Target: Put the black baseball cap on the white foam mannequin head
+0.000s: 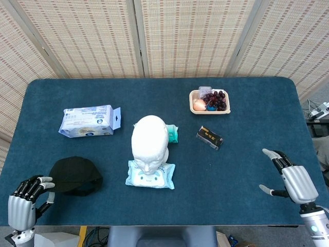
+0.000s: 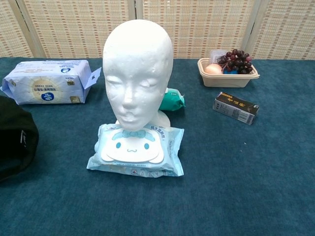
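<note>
Fingers of the left hand curl at the bench's near-left edge, holding the soft black fabric baseball cap, a light, floppy thing best pinched at its stiffer brim, left of the white foam mannequin head, while the right hand lies open

Black cap and white foam head, well apart, the cap held above the worktop

We see the black baseball cap held up as a rounded dome above the front left of the blue worktop, cut off at the left edge of the chest view. The white foam mannequin head stands upright and bare near the middle, face toward us, its neck behind a pale blue wipes packet.
</note>
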